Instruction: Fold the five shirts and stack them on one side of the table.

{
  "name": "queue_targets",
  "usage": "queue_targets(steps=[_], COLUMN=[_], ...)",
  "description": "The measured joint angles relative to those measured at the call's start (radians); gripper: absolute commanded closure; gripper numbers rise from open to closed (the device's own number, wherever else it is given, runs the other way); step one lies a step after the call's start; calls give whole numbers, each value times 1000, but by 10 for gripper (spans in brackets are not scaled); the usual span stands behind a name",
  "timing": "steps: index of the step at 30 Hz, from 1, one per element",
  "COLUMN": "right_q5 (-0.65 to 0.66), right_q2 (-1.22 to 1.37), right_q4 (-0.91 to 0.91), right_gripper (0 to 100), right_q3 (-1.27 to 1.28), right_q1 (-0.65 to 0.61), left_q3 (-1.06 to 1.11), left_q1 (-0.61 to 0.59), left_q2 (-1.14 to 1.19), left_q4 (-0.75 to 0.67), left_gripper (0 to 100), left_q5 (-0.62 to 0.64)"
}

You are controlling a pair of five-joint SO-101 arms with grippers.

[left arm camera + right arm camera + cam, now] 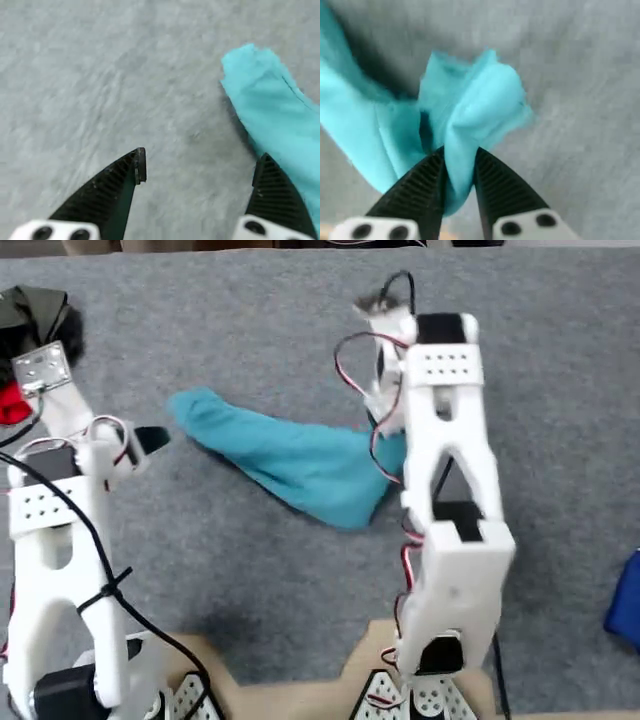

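Closest to the arms' bases, the grey felt table (pixel 250 580) lies bare. Just beyond it, the teal shirt (pixel 290 460) lies bunched in a long strip across the middle, its free end pointing to ten o'clock. The right gripper (pixel 459 155) is clenched on a gathered fold at the strip's other end, near the centre. The left gripper (pixel 202 162) hangs released and wide apart over the felt, just beside the free end. To do this step well, the left should close on a single edge of that end, not a bunch. Then the two arms should draw apart toward nine and three o'clock so the cloth lies flat before any fold. The right's hold looks like several layers, though the view is too close to be sure. Farther off, a blue cloth (pixel 628 595) sits at four o'clock and a heap of dark and red cloth (pixel 30 315) at ten.
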Motion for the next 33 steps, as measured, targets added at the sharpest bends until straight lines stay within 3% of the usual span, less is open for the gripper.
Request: queue_targets(steps=[5, 10, 14, 20, 33], right_q5=[83, 150, 195, 215, 215], right_q2=[-103, -141, -170, -239, -348], right_q4=[-94, -133, -135, -141, -137], right_gripper=[993, 980, 898, 783, 782], right_q3=[350, 514, 595, 597, 264], right_q1=[2, 0, 0, 0, 2], left_q3=[25, -61, -226, -589, -1395], left_q1=[66, 117, 133, 183, 333], left_q2=[31, 219, 442, 747, 1304], left_q4=[-161, -181, -175, 11, 281], left_gripper=[662, 681, 689, 693, 694], left_q5=[72, 140, 170, 176, 178])
